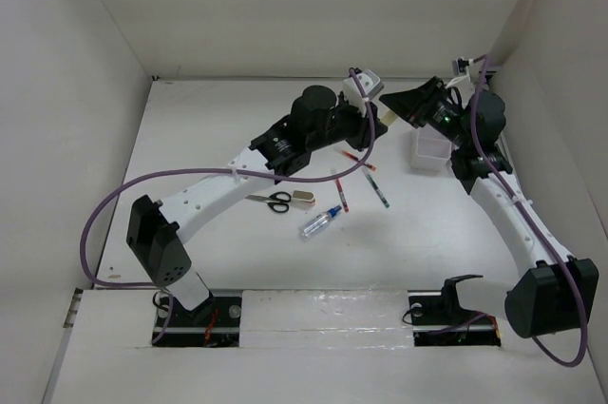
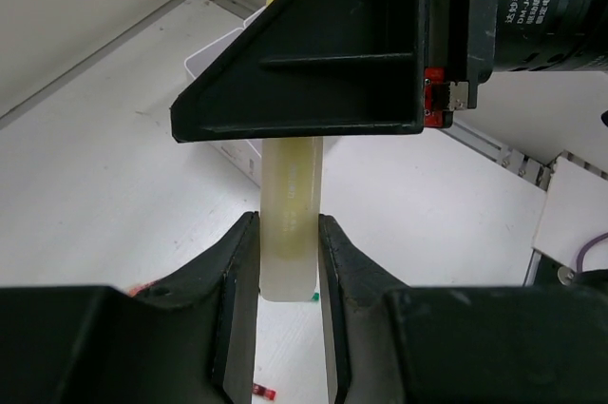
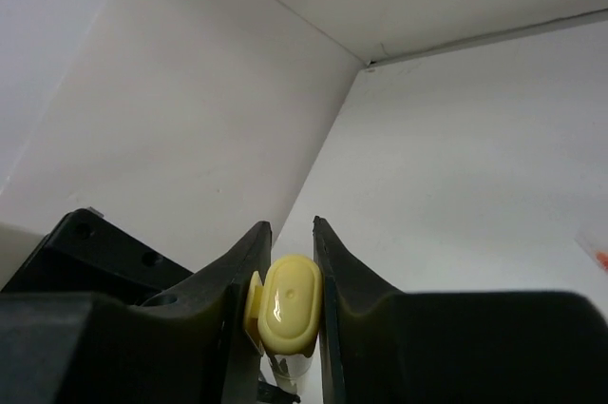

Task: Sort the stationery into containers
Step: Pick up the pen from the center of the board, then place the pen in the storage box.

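A yellow highlighter (image 1: 389, 116) hangs in the air at the back middle, held at both ends. My left gripper (image 1: 379, 109) is shut on its pale barrel (image 2: 293, 204). My right gripper (image 1: 399, 107) is shut on its yellow cap end (image 3: 290, 314), directly facing the left one. A white translucent bin (image 1: 431, 148) stands just right of and below the two grippers; it also shows in the left wrist view (image 2: 220, 60). Black-handled scissors (image 1: 274, 201), a beige eraser block (image 1: 303, 198), a blue-capped clear bottle (image 1: 321, 223) and thin pens (image 1: 342, 192) lie mid-table.
More thin pens (image 1: 378, 186) lie between the bottle and the bin. White walls close in the table at the back and on both sides. The right arm's elbow (image 1: 487, 119) sits close to the right wall in front of the bin.
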